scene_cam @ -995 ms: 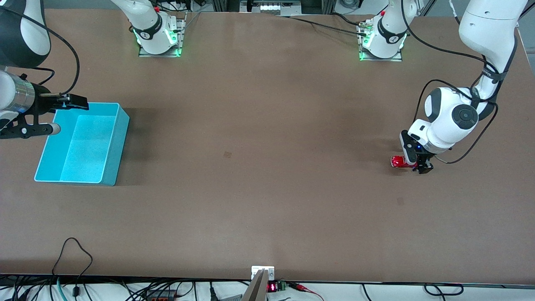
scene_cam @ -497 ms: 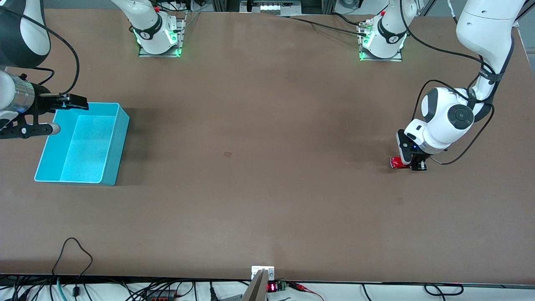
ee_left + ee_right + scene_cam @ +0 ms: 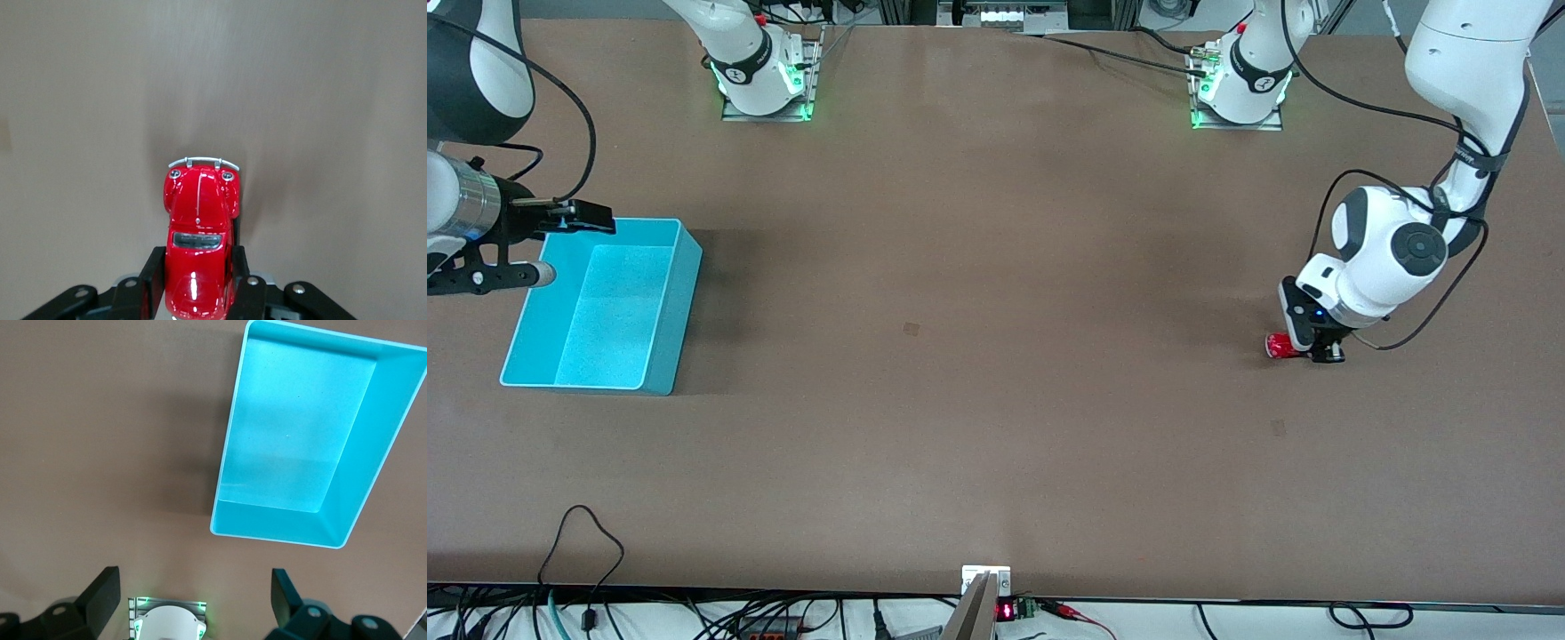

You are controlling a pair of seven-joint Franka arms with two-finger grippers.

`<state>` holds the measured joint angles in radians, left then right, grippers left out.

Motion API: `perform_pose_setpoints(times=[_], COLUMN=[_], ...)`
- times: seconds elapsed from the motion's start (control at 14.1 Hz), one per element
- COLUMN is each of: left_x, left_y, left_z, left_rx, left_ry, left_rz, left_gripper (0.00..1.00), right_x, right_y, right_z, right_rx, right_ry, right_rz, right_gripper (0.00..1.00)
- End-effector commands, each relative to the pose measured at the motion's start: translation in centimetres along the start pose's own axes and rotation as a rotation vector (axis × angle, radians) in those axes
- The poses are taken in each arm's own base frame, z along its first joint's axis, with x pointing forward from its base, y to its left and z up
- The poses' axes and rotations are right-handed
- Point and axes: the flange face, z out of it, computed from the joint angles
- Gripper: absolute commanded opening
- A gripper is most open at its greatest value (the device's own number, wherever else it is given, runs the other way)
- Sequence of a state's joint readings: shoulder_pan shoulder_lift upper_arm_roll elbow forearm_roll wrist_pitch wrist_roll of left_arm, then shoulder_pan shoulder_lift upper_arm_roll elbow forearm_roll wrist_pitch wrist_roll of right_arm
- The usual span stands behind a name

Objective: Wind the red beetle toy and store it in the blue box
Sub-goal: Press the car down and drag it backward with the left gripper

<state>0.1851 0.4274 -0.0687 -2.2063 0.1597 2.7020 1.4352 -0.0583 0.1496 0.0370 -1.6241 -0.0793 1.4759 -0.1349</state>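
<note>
2 grippers: left gripper [image 3: 197,293] pinching red beetle toy [image 3: 199,243] on table; right gripper [image 3: 193,600] spread above blue box [image 3: 303,433].

A brown table [image 3: 996,222] fills the view. It carries 2 small dark marks: 1 near its middle [image 3: 911,329], and 1 toward the left arm's end [image 3: 1279,428], nearer to the front camera. A thin black cable [image 3: 583,532] loops onto the table's near edge toward the right arm's end. At the middle of that edge sits a white bracket [image 3: 985,576], with a small red display [image 3: 1007,611] just below it among loose wires.
</note>
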Motion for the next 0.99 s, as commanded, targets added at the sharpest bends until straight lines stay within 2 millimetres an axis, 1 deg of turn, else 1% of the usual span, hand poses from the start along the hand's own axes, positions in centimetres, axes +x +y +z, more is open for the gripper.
perform_pose_setpoints(times=[0.0, 0.14, 0.21, 0.36, 0.5, 0.57, 0.64, 0.71, 0.85, 0.92], left_x=[-5.2, -8.5, -9.8, -11.3, -11.6, -11.6, -11.8, -12.0, -11.8, -11.1], left_y=[-1.1, -1.8, -1.7, -1.6, -1.6, -1.6, -1.6, -1.7, -2.2, -2.6], left_z=[2.8, 3.3, 3.5, 3.6, 3.6, 3.6, 3.4, 3.0, 1.1, -0.1], left_rx=[-0.029, -0.022, -0.024, -0.022, -0.023, -0.023, -0.02, -0.014, 0.002, 0.006], left_ry=[-0.006, -0.009, -0.009, -0.01, -0.01, -0.01, -0.011, -0.012, -0.019, -0.016], left_rz=[0.032, 0.057, 0.07, 0.088, 0.096, 0.093, 0.093, 0.092, 0.101, 0.111], left_gripper=[0.23, 0.23, 0.23, 0.23, 0.25, 0.36, 0.86, 1.0, 1.0, 1.0], right_x=[-0.2, -0.2, -0.2, -0.2, -0.2, -0.2, -0.2, -0.2, -0.2, -0.2], right_y=[0.2, 0.1, 0.1, 0.1, 0.1, 0.1, 0.1, 0.1, 0.1, 0.1], right_z=[-0.4, -0.4, -0.4, -0.4, -0.4, -0.4, -0.4, -0.4, -0.4, -0.4], right_rx=[-0.002, -0.001, -0.001, -0.001, -0.001, -0.001, -0.001, -0.001, -0.001, -0.001], right_ry=[-0.003, -0.003, -0.005, -0.005, -0.005, -0.005, -0.005, -0.005, -0.005, -0.005], right_rz=[-0.014, -0.013, -0.014, -0.014, -0.013, -0.014, -0.014, -0.013, -0.014, -0.014], right_gripper=[1.0, 1.0, 1.0, 1.0, 1.0, 1.0, 1.0, 1.0, 1.0, 1.0])
